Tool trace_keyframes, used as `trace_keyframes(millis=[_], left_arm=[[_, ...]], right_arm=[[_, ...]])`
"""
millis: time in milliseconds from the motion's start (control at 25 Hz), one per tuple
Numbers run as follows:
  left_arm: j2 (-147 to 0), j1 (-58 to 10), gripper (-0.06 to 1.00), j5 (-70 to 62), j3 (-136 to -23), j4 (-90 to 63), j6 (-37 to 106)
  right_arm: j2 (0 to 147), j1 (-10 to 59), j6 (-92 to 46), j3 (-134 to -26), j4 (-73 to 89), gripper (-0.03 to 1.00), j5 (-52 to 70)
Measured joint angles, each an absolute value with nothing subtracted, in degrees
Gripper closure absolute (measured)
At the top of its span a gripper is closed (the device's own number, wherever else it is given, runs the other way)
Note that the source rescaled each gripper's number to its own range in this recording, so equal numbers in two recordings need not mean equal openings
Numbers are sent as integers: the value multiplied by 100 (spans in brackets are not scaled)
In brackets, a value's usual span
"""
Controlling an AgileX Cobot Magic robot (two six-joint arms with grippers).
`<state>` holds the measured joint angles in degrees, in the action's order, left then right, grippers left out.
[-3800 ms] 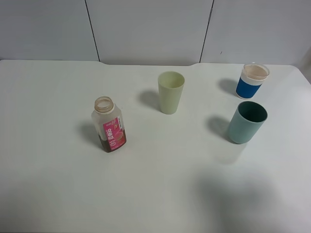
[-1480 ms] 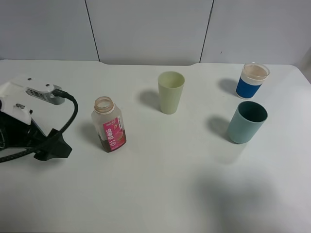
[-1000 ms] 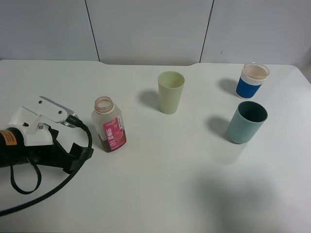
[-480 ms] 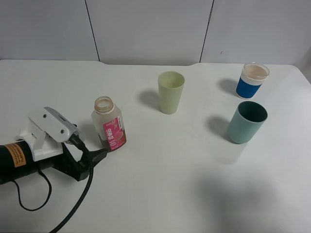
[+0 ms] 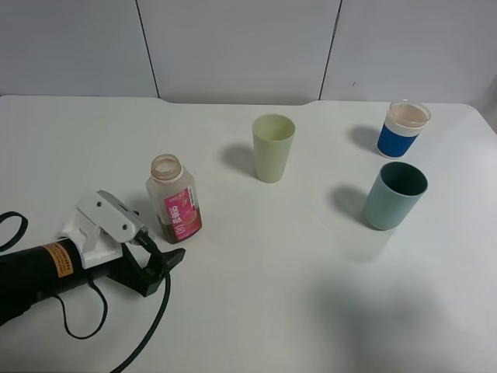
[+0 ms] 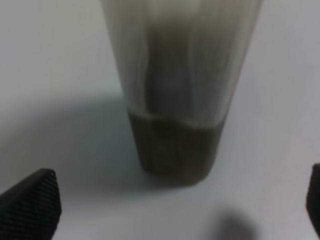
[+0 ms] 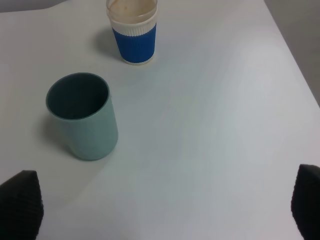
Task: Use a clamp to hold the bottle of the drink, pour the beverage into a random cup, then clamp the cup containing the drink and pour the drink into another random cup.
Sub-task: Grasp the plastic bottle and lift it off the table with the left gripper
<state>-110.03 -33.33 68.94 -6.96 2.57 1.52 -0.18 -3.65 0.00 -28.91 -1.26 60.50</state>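
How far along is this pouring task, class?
Done: nothing poured; the bottle stands upright with drink at its bottom. In hand: the open left gripper sits at the bottle's base, not gripping. Left: grip, pour into one cup, then into another.

The white table (image 5: 272,303) carries four upright items. An uncapped drink bottle (image 5: 174,200), partly filled with brown liquid, stands at left. A pale green cup (image 5: 272,148) stands near centre. A blue-sleeved paper cup (image 5: 404,130) and a teal cup (image 5: 394,195) stand near each other at right.
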Motion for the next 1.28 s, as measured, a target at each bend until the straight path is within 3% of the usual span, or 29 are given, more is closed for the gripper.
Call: trace_keyframes(millis=[760, 1000, 1280], left_arm=[[-11051, -3333, -5, 6928, -1695, 395, 129], [-11051, -3333, 14, 6928, -1709, 402, 129], [-11325, -3333, 17, 6930, -1716, 435, 129]], right_arm=[[-18, -365, 0, -2891, -126, -3, 6050], [-18, -365, 0, -2891, -126, -3, 6050], [-18, -365, 0, -2891, -126, -3, 6050]])
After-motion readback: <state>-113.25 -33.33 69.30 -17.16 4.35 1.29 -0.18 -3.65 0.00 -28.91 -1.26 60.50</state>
